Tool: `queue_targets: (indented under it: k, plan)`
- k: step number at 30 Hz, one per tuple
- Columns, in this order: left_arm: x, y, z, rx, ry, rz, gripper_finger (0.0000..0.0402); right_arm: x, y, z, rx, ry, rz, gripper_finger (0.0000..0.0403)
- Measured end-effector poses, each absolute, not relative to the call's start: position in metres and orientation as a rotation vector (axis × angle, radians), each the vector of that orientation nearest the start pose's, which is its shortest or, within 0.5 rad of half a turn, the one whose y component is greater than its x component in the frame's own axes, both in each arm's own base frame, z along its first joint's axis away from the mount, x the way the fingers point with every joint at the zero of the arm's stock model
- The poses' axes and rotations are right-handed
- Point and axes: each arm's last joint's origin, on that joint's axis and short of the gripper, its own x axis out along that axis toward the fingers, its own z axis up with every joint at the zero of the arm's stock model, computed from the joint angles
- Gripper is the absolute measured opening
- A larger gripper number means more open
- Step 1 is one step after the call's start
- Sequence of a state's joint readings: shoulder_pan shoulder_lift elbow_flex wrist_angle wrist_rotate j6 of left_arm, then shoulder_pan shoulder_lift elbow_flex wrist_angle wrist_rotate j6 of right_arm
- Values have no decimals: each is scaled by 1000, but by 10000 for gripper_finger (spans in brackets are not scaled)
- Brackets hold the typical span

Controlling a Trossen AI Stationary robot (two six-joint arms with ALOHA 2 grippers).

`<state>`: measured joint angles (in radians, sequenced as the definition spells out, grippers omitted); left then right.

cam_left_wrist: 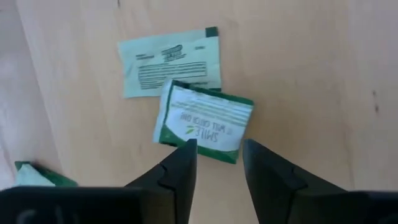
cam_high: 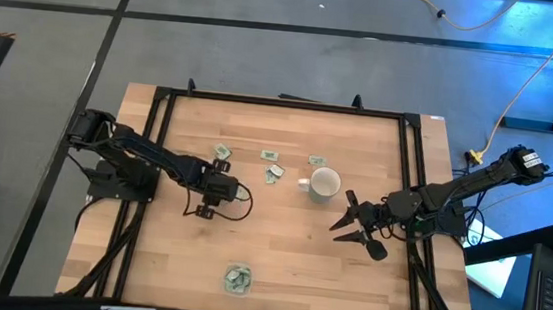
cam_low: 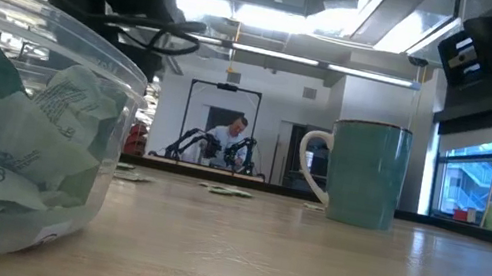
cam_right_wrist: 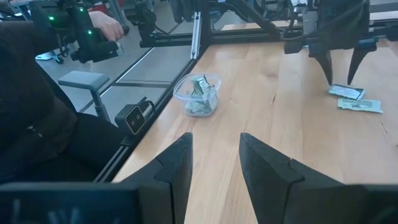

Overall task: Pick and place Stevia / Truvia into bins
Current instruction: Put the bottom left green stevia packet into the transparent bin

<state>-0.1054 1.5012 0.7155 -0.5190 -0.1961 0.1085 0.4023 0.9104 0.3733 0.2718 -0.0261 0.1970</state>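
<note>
Left gripper (cam_left_wrist: 217, 158) hangs open and empty over a thin, limp green-and-white paper sachet (cam_left_wrist: 204, 121) flat on the wooden worktop (cam_left_wrist: 323, 81); I'd pinch its near edge, since it'll slide.

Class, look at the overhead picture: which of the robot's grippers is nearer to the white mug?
The right gripper is nearer, just below and right of the white mug. The left gripper hangs farther off to the mug's left, over sachets.

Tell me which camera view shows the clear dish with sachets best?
The right wrist view: the whole clear dish with sachets inside. The low view crops it at the picture's edge; the high view shows it tiny; the left wrist view misses it.
</note>
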Motion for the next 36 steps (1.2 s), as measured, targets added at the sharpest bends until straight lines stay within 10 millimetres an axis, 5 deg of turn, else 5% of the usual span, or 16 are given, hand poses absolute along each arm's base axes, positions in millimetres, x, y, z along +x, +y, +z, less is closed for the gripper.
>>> queue_targets:
  k: [9, 22, 30, 36]
  plan:
    - [248, -22, 134, 235, 1300, -50, 116, 177, 76, 213, 144, 304, 398, 136]
    - [251, -19, 129, 209, 1317, -38, 24, 177, 76, 213, 145, 304, 398, 136]
    - [267, -27, 165, -11, 1238, -55, 8, 177, 76, 213, 143, 303, 398, 136]
    - [289, -49, 204, -356, 1051, -260, 7, 177, 76, 214, 147, 297, 398, 136]
